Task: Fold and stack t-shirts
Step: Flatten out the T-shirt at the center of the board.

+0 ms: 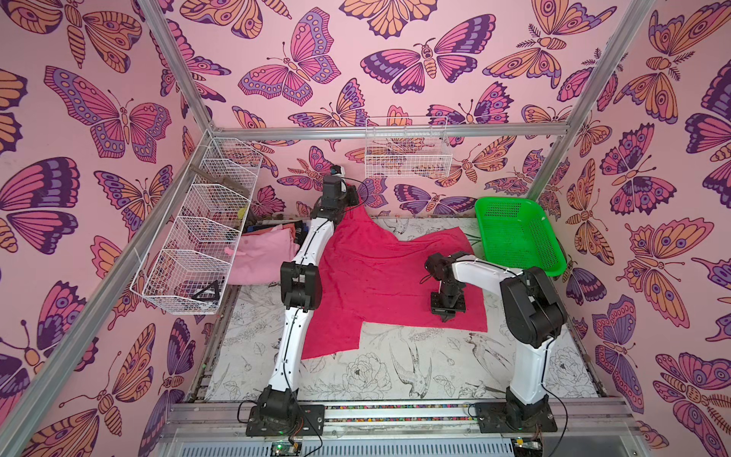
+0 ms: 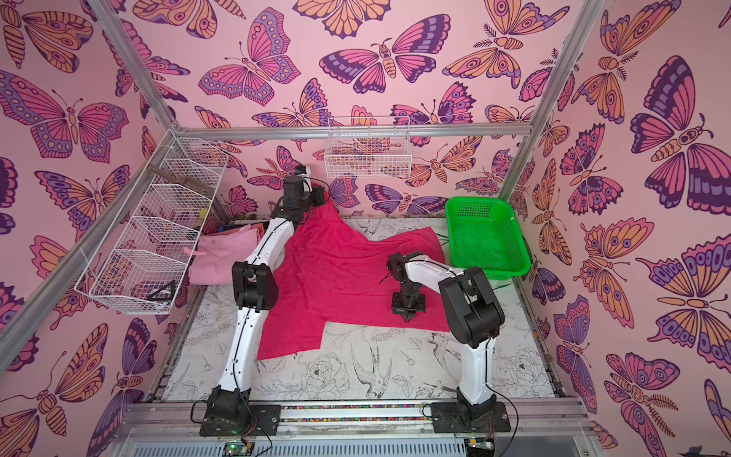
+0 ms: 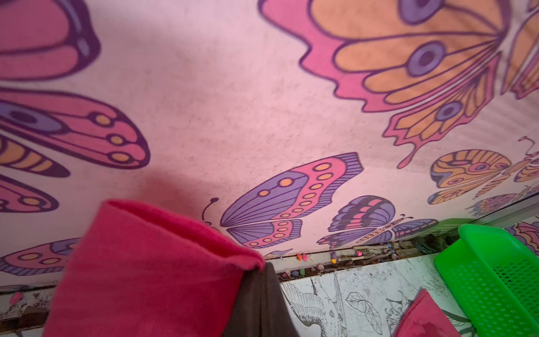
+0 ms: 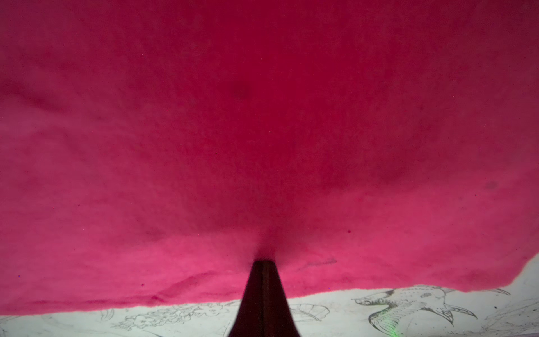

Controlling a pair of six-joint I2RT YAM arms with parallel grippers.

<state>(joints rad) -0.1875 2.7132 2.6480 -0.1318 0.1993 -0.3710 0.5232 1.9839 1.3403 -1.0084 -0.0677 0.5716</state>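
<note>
Left gripper [image 3: 264,270] pinches the far corner of the crimson t-shirt [image 1: 379,273], raised off the table [image 1: 375,368]; the rest lies flat. Right gripper [image 4: 262,264], jaws pressed together, pins the cloth by the near hem. Hold that anchor and carry the corner over low and straight, no skew.

The left arm [image 1: 290,348] reaches far back, elbow bent, wrist raised; the left gripper [image 1: 353,196] is clamped on a corner of the crimson t-shirt [image 1: 379,273]; the right arm [image 1: 528,364] folds inward; the right gripper [image 1: 447,316] points down, jaws closed, tip on that shirt.
</note>
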